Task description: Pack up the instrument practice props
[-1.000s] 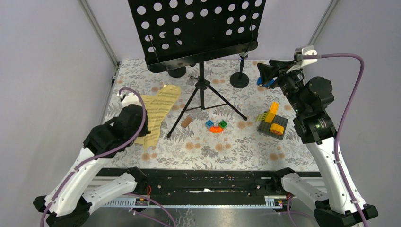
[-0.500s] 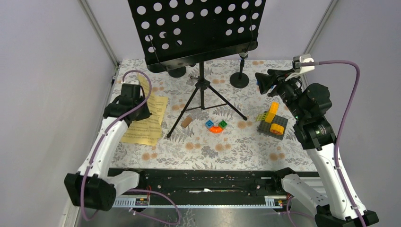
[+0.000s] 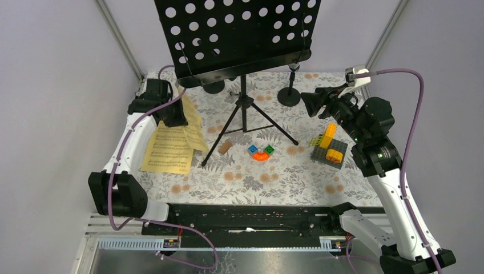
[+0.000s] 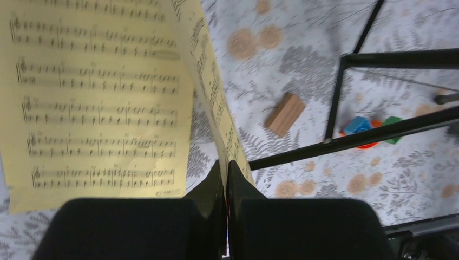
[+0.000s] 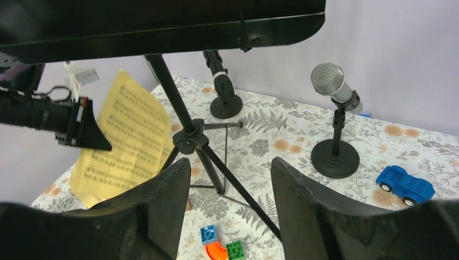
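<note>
The black perforated music rack stands on its tripod at the back middle. One yellow sheet-music page lies flat on the left of the table. My left gripper is shut on a second yellow page and holds it up on edge above the flat page. My right gripper is open and empty, raised at the right, facing the tripod. The silver microphone stands in its round-based holder. The black microphone stands in the other holder.
A blue toy car sits at the back right. An orange curved block with blue and green bricks, a brown block and a yellow-and-grey brick build lie in front of the tripod legs. Walls close in on both sides.
My left arm has moved toward the back and down, still holding one yellow page off the other, which now lies flat. My right gripper has shifted a little left.
</note>
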You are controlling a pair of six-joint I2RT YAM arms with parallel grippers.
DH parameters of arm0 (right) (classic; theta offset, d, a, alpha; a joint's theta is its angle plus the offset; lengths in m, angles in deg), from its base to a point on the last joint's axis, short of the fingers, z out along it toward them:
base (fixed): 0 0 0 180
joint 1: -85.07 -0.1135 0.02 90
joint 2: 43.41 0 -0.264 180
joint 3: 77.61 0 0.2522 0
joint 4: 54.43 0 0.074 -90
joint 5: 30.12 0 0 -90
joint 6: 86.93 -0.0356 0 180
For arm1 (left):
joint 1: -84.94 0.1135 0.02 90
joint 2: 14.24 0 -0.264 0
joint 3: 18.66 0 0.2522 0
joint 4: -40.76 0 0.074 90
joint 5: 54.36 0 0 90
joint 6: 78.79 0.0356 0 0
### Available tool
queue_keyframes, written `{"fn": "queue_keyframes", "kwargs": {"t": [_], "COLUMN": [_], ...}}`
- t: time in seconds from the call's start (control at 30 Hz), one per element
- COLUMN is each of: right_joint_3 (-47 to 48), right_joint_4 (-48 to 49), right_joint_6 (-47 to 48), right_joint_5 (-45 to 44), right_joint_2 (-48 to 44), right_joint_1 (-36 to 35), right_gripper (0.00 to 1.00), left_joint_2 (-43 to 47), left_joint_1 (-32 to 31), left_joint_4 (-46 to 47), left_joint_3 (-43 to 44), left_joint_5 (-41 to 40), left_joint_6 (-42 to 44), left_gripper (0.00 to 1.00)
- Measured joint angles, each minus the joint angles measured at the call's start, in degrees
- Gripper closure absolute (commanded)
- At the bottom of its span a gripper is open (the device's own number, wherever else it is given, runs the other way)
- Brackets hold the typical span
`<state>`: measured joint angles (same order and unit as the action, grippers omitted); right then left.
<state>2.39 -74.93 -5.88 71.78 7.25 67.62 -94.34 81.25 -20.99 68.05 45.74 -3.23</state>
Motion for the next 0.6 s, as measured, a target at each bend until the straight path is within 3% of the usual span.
{"fn": "queue_keyframes", "kwargs": {"t": [0.2, 0.37, 0.6], "right_joint_3": [0.00, 0.39, 4.76], "right_joint_4": [-0.72, -0.85, -3.58], "right_joint_6": [-0.39, -0.85, -1.44], "right_joint_5": [1.36, 2.62, 5.55], "right_joint_2": [0.42, 1.44, 4.68], "right_joint_1": [0.00, 0.00, 0.00], "right_gripper": [0.36, 0.36, 0.36], "left_joint_2": [-1.11, -2.69, -14.25], "left_joint_1": [0.13, 0.85, 3.32], "left_joint_4": [-1.20, -3.37, -9.79], "left_joint_3": [8.07, 8.83, 14.19], "left_joint_5": [0.98, -1.40, -6.12], "left_joint_6": [1.62, 4.07, 7.28], "left_gripper": [1.00, 1.00, 1.00]}}
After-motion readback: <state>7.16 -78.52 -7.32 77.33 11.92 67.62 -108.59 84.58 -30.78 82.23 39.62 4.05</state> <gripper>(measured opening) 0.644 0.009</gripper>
